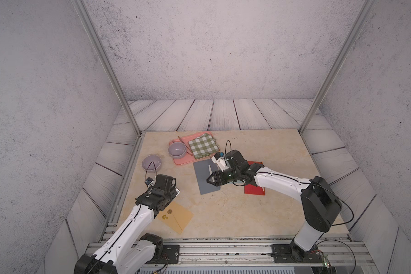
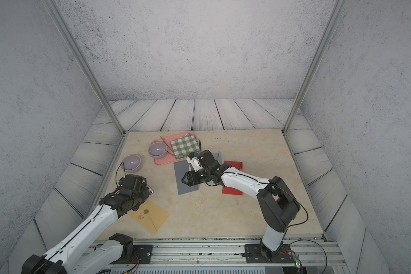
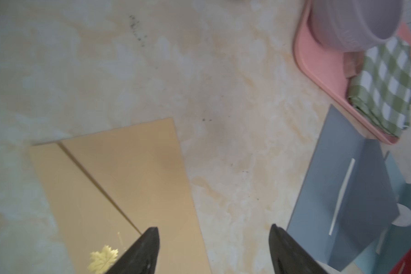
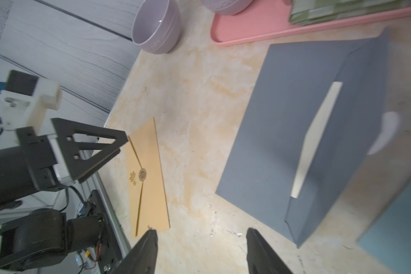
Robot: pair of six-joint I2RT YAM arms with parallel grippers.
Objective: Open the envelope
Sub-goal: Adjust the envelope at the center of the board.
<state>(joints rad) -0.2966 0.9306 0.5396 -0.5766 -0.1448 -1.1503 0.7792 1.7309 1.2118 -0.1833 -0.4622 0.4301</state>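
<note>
A beige marbled bench [image 1: 247, 213] fills the scene, and my two arms reach onto it from its front edge. Near the far edge, left of centre, sits a pink tray [image 1: 183, 162]. Just beside the tray, at the middle of the bench, lies the grey envelope [image 1: 202, 175]. Its flap appears lifted and folded back, baring a white strip [image 4: 318, 137] along the fold, so I judge this one largely opened. The tan envelope [image 1: 176, 218] lies flat near the front-left corner, partly under my left wrist. A red envelope [image 1: 254, 189] lies to the right of the grey one, half hidden under my right arm. A lilac bowl [image 1: 176, 151] and a checked cloth [image 1: 203, 145] rest on the tray, and a second lilac bowl [image 1: 151, 162] stands by the left edge. My right gripper [image 1: 208, 180] hovers over the grey envelope's front part, jaws apart and holding nothing. My left gripper [image 3: 214, 232] hangs over the tan envelope's edge, jaws also apart and empty. Smallest of all, a round gold seal [image 1: 169, 211] holds the tan flap down. If that envelope counts, its opening is not yet begun.
</note>
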